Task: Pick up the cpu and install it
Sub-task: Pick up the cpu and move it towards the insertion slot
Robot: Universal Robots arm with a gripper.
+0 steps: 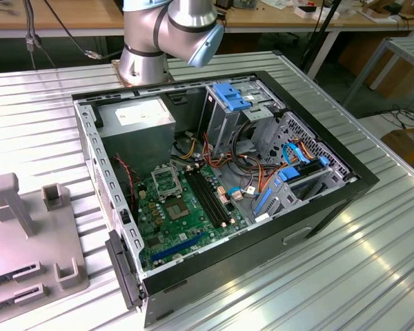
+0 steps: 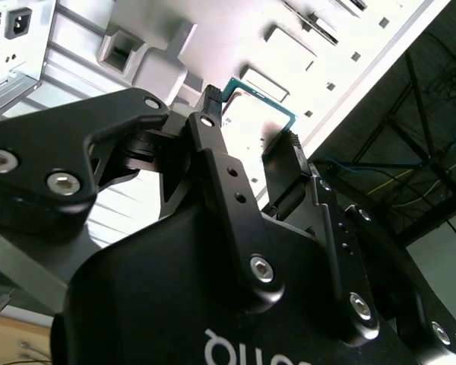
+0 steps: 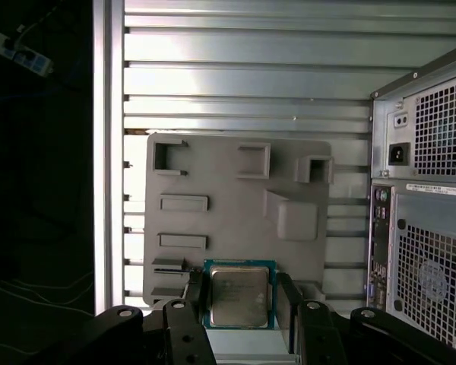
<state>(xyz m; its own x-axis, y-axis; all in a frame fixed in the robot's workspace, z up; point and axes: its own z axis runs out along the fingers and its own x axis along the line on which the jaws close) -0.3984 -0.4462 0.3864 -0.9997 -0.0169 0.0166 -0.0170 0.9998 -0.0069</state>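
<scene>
Cpu [image 3: 239, 298] sat right between the two black fingers [image 3: 195, 300] of the gripper [image 3: 242, 280], silver top facing the camera and a thin green rim round it. Both fingers were pressed against opposite edges of the chip, so the gripper was clamped on it. It was over the near edge of the grey plastic tray [image 3: 235, 198], though I couldn't tell if it was lifted off or lying on it. The second wrist view had the same grip from behind, with the green corner poking out between the fingertips.

In the exterior view the open computer case [image 1: 331, 200] lay on the ribbed metal table [image 1: 345, 276], with the green motherboard [image 1: 172, 224] inside. The tray was off to the exterior view's left of the case.
</scene>
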